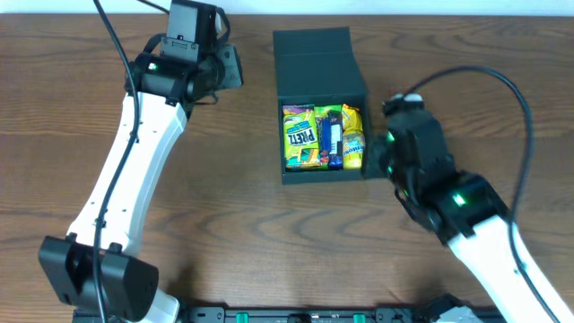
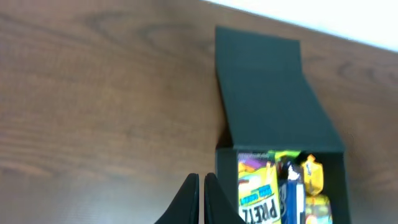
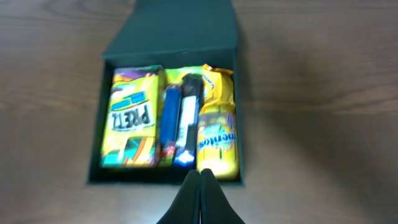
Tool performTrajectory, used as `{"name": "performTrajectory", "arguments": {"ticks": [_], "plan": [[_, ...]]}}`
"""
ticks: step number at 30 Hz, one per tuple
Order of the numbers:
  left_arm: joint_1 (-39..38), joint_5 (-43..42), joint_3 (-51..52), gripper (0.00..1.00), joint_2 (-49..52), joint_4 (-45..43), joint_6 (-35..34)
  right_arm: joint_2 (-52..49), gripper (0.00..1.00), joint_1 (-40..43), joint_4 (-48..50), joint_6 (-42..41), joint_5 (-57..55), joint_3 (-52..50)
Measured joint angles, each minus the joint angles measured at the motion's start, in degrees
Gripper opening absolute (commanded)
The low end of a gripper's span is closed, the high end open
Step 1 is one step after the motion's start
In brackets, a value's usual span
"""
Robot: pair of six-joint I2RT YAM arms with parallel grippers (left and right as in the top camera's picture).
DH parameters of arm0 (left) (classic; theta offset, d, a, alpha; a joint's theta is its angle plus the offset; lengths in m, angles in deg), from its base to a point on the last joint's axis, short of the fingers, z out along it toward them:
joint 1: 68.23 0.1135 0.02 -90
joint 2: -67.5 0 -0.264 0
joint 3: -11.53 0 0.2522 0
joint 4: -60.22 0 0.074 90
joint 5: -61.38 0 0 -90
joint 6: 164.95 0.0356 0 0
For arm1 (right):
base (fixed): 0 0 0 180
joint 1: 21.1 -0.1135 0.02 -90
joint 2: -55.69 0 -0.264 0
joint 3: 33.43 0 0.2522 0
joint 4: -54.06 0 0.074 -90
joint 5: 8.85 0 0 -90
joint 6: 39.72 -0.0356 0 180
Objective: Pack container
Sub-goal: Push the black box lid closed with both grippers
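Observation:
The matte black container (image 1: pixel 323 177) sits mid-table with its flap lid (image 1: pixel 314 58) open toward the back. Inside lie a yellow pretzel packet (image 1: pixel 300 135), a blue bar (image 1: pixel 332 139) and a yellow packet (image 1: pixel 352 139). My left gripper (image 1: pixel 235 70) is shut and empty, above the table to the left of the lid; in the left wrist view its tips (image 2: pixel 200 178) are just left of the container wall (image 2: pixel 225 180). My right gripper (image 1: pixel 375 167) is shut and empty at the container's front right corner; its tips (image 3: pixel 202 173) are over the front rim (image 3: pixel 149 175) by the yellow packet (image 3: pixel 217 134).
The brown wooden table (image 1: pixel 224 224) is bare around the container. The left arm (image 1: pixel 126 179) crosses the left side and the right arm (image 1: pixel 484 233) the right front. A black rail (image 1: pixel 296 314) runs along the front edge.

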Motion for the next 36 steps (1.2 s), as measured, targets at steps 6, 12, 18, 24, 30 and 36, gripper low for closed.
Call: {"name": "performTrajectory", "arguments": {"ticks": [6,12,18,24,30,36], "plan": [[1.38,-6.14,-0.13,0.06,7.98,-7.69,-0.09,-9.75,0.02,9.75,9.79,0.0,6.88,0.0],[3.26,-12.61,-0.13,0.05,17.35,-15.19,-3.3,-18.51,0.02,19.1,16.72,-0.09,16.0,0.2],[5.42,-19.93,-4.24,0.06,26.6,-18.56,-8.11,-31.5,0.01,23.04,17.7,-0.39,23.17,6.43],[6.16,-24.79,-17.27,0.06,38.45,-14.6,-12.37,-45.75,0.02,23.41,17.44,-1.25,27.85,18.75],[6.12,-28.11,-23.93,0.06,44.94,-12.2,-16.52,-57.68,0.02,23.54,16.52,-3.3,32.13,29.99],[6.08,-31.23,-23.98,0.06,46.47,-10.88,-18.38,-62.18,0.01,23.69,17.38,-5.6,35.04,31.78]]}}
